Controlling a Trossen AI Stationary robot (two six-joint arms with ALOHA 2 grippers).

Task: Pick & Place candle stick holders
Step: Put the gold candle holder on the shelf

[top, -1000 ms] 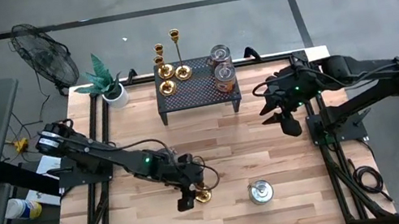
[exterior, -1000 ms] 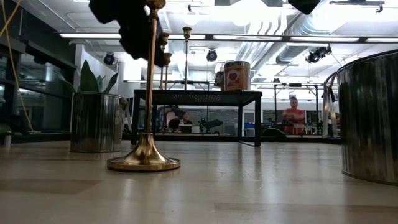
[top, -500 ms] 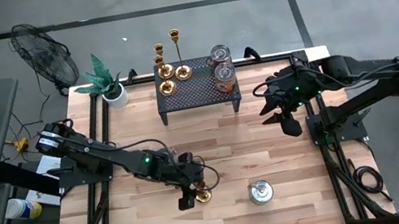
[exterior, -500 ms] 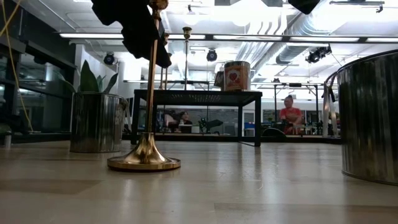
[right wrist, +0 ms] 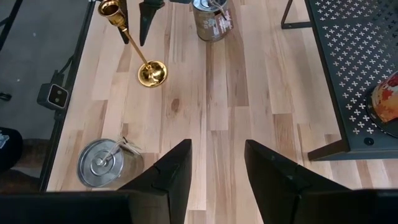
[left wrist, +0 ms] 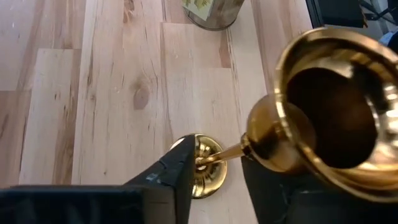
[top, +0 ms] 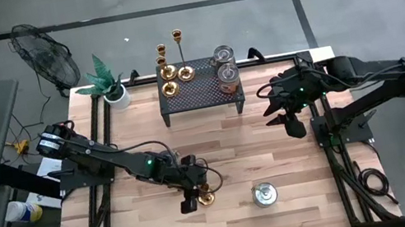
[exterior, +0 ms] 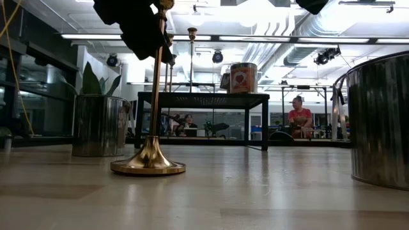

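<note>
The left gripper [top: 192, 192] has its fingers on either side of the tall candle holder [top: 205, 197] standing at the table's [top: 274, 142] front, apparently to lift it by the stem toward three holders [top: 172, 70] on the black rack [top: 200, 89]; the right gripper [top: 284, 118] waits open at the right edge.

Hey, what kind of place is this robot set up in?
Probably a robotics lab in an open, industrial-style workspace. The low view shows exposed ceiling ducts and strip lights, a person sits at desks behind, and the wooden table stands on bare concrete floor.
</note>
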